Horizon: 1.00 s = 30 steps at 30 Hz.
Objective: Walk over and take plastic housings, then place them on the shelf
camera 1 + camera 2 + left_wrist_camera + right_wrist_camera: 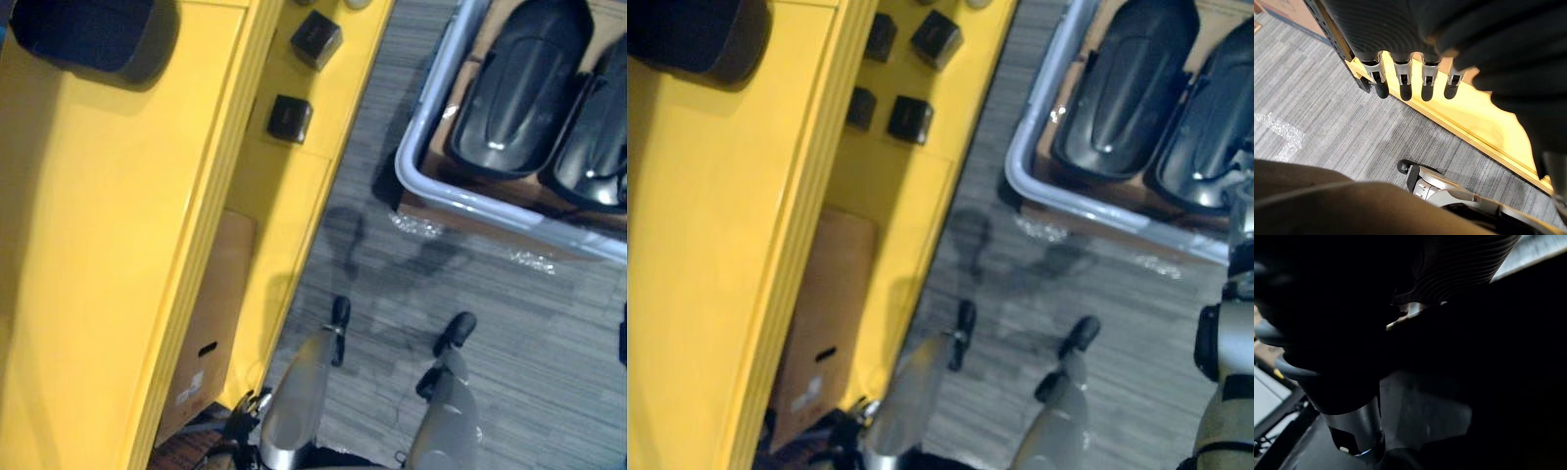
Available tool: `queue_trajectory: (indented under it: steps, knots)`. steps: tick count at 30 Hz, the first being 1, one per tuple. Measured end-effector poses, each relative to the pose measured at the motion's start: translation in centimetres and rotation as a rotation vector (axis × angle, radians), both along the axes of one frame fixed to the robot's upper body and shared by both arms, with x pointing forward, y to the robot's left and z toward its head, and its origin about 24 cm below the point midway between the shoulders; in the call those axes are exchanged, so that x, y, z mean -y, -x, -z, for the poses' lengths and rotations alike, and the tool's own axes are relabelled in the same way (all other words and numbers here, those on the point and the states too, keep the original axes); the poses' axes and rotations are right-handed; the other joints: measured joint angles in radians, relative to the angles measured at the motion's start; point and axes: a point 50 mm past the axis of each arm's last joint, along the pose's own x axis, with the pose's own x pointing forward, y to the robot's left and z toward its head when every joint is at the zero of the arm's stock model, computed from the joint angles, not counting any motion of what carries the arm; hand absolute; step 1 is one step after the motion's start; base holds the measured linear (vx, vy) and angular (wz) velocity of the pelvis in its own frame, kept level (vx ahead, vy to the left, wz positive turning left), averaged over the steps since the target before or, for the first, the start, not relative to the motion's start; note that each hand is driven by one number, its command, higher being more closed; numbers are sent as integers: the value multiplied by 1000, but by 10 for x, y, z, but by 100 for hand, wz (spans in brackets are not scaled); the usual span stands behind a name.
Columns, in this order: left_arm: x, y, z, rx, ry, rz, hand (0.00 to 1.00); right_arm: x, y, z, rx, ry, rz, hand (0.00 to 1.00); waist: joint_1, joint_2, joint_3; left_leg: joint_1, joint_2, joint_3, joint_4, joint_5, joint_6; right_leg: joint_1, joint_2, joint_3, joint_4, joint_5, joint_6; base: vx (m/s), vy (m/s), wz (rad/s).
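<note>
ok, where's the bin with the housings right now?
Upper right of the head views: the grey bin sits on a cardboard box, right of the yellow shelf, with two dark plastic housings lying side by side in it.

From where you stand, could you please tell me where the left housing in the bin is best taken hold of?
Probably at its near rounded end, coming from above: the left housing lies lengthwise in the bin, that end nearest the low front wall, while the second housing crowds its right edge.
</note>
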Motion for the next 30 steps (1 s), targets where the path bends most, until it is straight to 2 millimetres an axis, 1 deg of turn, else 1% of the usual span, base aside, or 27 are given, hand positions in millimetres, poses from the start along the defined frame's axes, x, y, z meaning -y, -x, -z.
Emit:
queue_trajectory:
  steps: [4, 9, 12, 17, 19, 22, 26, 29, 30]
  knots:
    - [0, 1, 1, -7, 16, -10, 0, 8, 6, 1, -80, 10, -8, 100, -1, 3, -2, 0, 3, -2, 3, 0, 0, 0, 0, -6, 9, -9, -7, 0, 0, 0]
    - [2, 2, 1, -10, 23, -11, 0, 11, 8, 4, -155, 27, -14, 100, 0, 11, -7, -1, 5, -3, 5, 0, 0, -1, 1, -11, 17, -17, -11, 0, 0, 0]
    - [4, 1, 1, -10, 20, -6, 0, 11, 8, 5, -269, 127, 13, 100, 3, 18, -13, -3, 5, -2, 4, 0, 0, -5, 0, -11, 17, -16, -10, 0, 0, 0]
    - [4, 1, 0, 3, 12, -10, 0, 11, 10, 3, -387, 265, 83, 100, 6, 19, -13, -3, 5, -2, 2, 0, 0, -6, 0, -11, 17, -15, -8, 0, 0, 0]
    - [4, 0, 0, 9, 16, -16, 0, 11, 11, 3, -414, 289, 100, 100, 6, 19, -13, -3, 5, -2, 1, 0, 0, -6, 0, -11, 17, -15, -8, 0, 0, 0]
    - [4, 0, -1, 15, 29, -32, 0, 12, 12, 2, -438, 331, 131, 100, 6, 19, -13, -3, 5, -3, 1, -1, 0, -6, 0, -12, 17, -16, -8, 0, 0, 0]
    - [4, -2, -6, 52, 31, -37, 0, 12, 13, 0, -422, 347, 165, 100, 4, 19, -13, -3, 10, -3, 3, -1, 0, -3, 1, -14, 17, -16, -9, 0, 0, 0]
    - [2, -8, -11, 98, 29, -37, 0, 14, 16, -2, -400, 362, 200, 100, 3, 18, -12, -2, 12, -4, 7, -1, -1, 1, 3, -17, 17, -16, -9, 0, 0, 0]
    - [0, -13, -16, 133, 26, -39, 0, 14, 16, -3, -389, 361, 204, 100, 0, 17, -12, 0, 14, -4, 9, -1, -1, 4, 4, -17, 20, -16, -9, 0, 0, 0]
